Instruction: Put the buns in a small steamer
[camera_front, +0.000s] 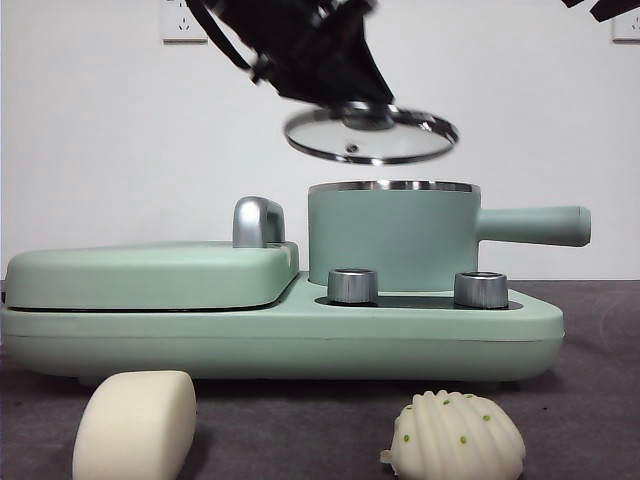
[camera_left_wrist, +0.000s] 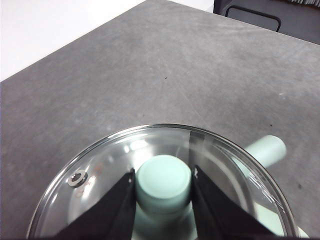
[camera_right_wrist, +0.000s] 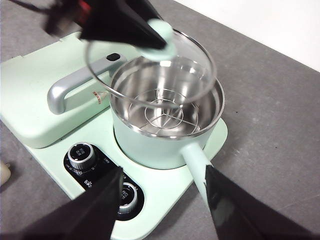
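Buns, two, both on the grey table (camera_front: 600, 330) in front of the cooker base (camera_front: 300, 340): one smooth cream block (camera_front: 135, 425), rounded, and one ribbed shell (camera_front: 458, 437) with green specks, well apart.

Steamer (camera_front: 395, 238), one: mint-green cylinder, steel rim, on the base; straight handle (camera_front: 532, 226) lying level, pointing right in the front view. Inside, bare steel with a wire rack (camera_right_wrist: 165, 116).

Lid (camera_front: 370, 135), one: round glass, steel edge, held tilted above the pot.

Knobs, two, chrome.

Left gripper (camera_left_wrist: 164, 186): jaws clamped on the lid's green knob (camera_left_wrist: 164, 180).

Right gripper (camera_right_wrist: 164, 200): jaws wide, holding nothing, above the handle.
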